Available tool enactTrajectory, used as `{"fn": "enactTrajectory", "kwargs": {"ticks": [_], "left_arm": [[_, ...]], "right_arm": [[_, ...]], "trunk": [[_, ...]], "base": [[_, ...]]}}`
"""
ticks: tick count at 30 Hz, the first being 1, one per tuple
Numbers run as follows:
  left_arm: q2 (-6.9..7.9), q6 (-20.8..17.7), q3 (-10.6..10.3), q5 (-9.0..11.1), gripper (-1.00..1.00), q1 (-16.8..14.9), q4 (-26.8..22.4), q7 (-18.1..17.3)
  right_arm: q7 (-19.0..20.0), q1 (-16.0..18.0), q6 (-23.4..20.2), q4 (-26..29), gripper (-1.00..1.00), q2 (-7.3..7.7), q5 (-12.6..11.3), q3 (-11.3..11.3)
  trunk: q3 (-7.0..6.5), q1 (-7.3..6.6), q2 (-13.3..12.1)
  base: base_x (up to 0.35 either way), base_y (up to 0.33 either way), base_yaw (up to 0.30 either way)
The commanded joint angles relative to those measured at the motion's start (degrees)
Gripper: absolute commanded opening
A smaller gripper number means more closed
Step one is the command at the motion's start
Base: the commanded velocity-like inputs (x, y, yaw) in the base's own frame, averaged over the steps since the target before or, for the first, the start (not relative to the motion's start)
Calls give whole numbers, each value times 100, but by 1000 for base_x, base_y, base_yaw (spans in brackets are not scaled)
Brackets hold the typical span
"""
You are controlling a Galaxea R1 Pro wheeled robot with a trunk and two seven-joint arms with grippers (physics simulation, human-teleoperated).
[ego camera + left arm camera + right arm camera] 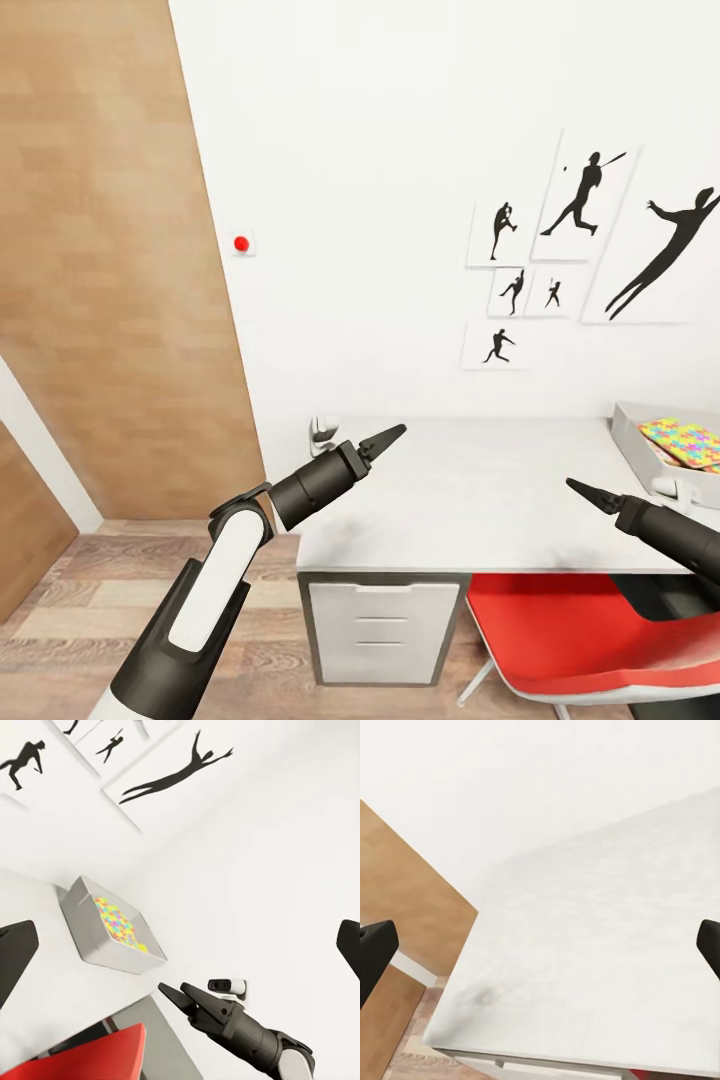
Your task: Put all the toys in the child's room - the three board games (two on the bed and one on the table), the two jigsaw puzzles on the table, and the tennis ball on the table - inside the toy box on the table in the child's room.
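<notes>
The table point(470, 500) has a pale grey top and stands against the white wall. At its right end sits the light-grey toy box point(632, 432), also in the left wrist view point(82, 926). A colourful jigsaw puzzle point(686, 443) point(118, 924) lies inside it. My left gripper point(388, 436) hovers over the table's left part, open and empty, its fingers point(15, 960) spread wide. My right gripper point(582, 488) point(174, 991) hangs over the front edge near the toy box, open and empty, fingers point(373, 945) far apart. The board games, tennis ball and bed are out of view.
A red chair point(580, 640) is tucked under the table beside the white drawer unit point(385, 630). Small white gadgets by my grippers are my wrist cameras. A wooden wardrobe door point(100, 250) stands at the left. Baseball silhouettes point(585, 200) hang above.
</notes>
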State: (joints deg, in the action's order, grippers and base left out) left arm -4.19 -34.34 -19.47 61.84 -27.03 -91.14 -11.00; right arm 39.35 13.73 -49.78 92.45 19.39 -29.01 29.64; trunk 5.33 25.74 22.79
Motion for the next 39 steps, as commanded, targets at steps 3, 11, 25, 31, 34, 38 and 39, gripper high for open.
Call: {"fn": "enactTrajectory", "kwargs": {"ticks": [3,11,25,31,34,38,39], "left_arm": [[-2,-30,7,21,100,-4,0,-2],[-2,-34,15,21,100,-4,7,-14],[1,-37,26,22,100,-4,15,-29],[2,-38,32,25,100,-4,16,-32],[4,-38,37,27,100,-4,17,-32],[5,-38,43,28,100,-4,16,-33],[5,-38,44,28,100,-4,16,-33]], "right_arm": [[20,7,-32,1,100,-2,0,7],[20,7,-32,1,100,0,0,7],[12,6,-32,1,100,-4,0,1],[11,3,-32,1,100,-5,0,1],[11,5,-32,1,100,-5,0,0],[11,6,-30,1,100,-3,0,-1],[9,6,-31,1,100,-2,0,-1]], "trunk": [[13,4,12],[13,4,12],[13,4,12],[13,4,12],[13,4,12],[13,4,12],[13,4,12]], "base": [[27,47,-2],[13,24,-1],[-44,107,0],[-97,217,0],[-105,234,0],[-108,240,0],[-110,246,0]]}}
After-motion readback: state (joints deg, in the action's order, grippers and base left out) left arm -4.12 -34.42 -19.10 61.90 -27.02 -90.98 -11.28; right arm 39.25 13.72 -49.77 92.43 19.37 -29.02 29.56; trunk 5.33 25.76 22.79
